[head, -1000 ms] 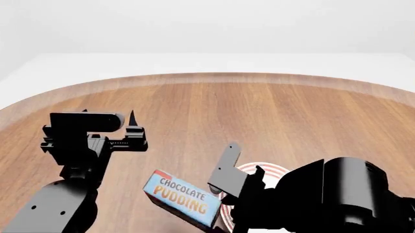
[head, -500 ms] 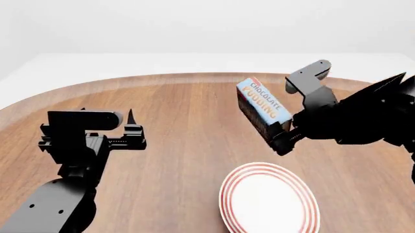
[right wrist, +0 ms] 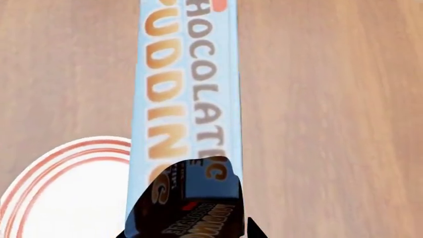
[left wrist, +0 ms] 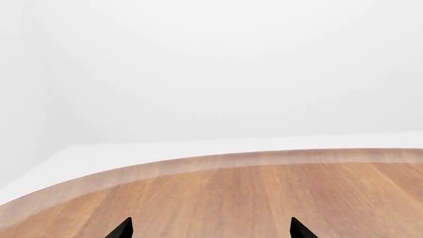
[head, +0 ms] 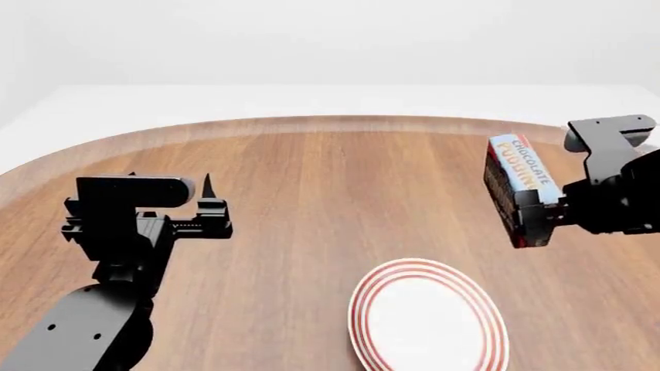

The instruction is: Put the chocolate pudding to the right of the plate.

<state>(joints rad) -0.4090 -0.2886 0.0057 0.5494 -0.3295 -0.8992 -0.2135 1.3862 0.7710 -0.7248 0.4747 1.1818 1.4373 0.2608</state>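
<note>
Above the wooden table [head: 341, 185], at roughly one o'clock from the plate [head: 428, 321] in the head view, we see the chocolate pudding [head: 518, 189] carried clear of the surface, tipped so that its light blue lettered face turns up and toward the robot and its dark brown side faces the plate. The right gripper [head: 577, 202] grasps it at the lower, near end; the fingers are clenched on the carton, though the contact itself is largely hidden by the black housing. From the right wrist view the carton [right wrist: 188, 99] runs lengthwise away from the camera, with the plate's red rings [right wrist: 63, 158] showing beside and below it, so we judge the box to hang just past the plate's rim, over bare wood. We take the carton to be light and fairly stiff, a thin card shell that would dent under a hard squeeze and whose printed faces may be slick; a hold across its two broad faces near the middle would steady it better than the present end grip, which leaves the long free end apt to swing. At nine o'clock from the plate, well apart, the left gripper [head: 212, 202] hovers with its fingertips [left wrist: 122, 229] spread and nothing between them.
</note>
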